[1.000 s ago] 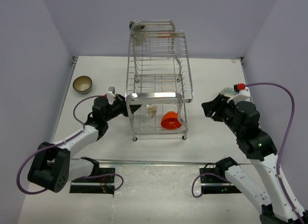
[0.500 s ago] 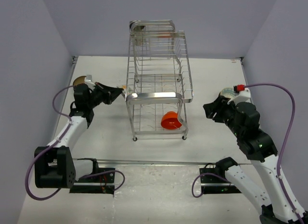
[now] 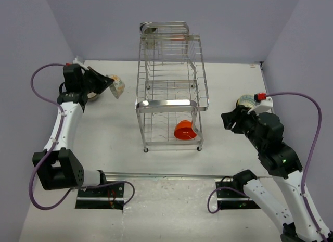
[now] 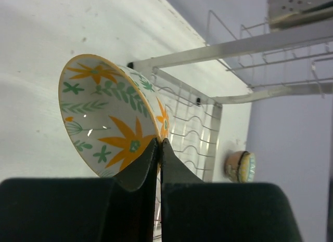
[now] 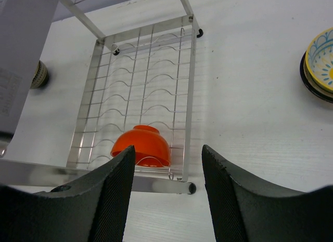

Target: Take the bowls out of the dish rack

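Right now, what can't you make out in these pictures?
Brown round bowl: top view, mostly behind left gripper clamping pale flower-patterned bowl.
Stacked patterned bowls: right wrist view, cut by the edge.
Reddish thing atop chrome wire dish rack: top view, too small.

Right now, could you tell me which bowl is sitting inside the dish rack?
The orange-red bowl, on the lower tier of the dish rack; the flowered bowl is clamped in the left gripper.

Left arm (image 3: 59,123) stretched to far-left corner. Left gripper (image 4: 158,144) pinched tight on rim of patterned bowl (image 4: 101,109). Right arm (image 3: 276,151) bent. Right gripper (image 5: 167,152) half open, nothing held.
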Robot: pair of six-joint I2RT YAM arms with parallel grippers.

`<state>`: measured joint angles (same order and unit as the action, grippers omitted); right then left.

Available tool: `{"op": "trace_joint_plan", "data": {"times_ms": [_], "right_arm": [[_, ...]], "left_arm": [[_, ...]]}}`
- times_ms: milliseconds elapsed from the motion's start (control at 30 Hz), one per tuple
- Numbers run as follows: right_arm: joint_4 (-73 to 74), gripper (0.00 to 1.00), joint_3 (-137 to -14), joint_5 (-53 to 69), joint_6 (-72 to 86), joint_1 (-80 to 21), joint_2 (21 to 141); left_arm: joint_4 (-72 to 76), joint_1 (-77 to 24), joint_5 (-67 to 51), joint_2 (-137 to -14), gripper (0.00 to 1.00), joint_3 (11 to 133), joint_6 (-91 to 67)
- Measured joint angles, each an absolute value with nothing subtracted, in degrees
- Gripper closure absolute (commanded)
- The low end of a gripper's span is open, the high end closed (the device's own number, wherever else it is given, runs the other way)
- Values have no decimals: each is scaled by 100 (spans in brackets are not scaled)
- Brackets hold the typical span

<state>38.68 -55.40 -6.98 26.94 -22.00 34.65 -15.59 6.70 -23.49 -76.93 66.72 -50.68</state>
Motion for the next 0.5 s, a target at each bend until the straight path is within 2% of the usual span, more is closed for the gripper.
{"op": "trace_joint_plan", "data": {"times_ms": [200, 500], "right_arm": [[3868, 44, -5537, -696, 2674, -2200, 3448], [3857, 44, -5518, -694, 2672, -2200, 3400]], "left_arm": [[-2840, 670, -1417, -8270, 100, 7590, -4141], [-3420, 670, -543, -8615, 100, 8348, -3437]]}}
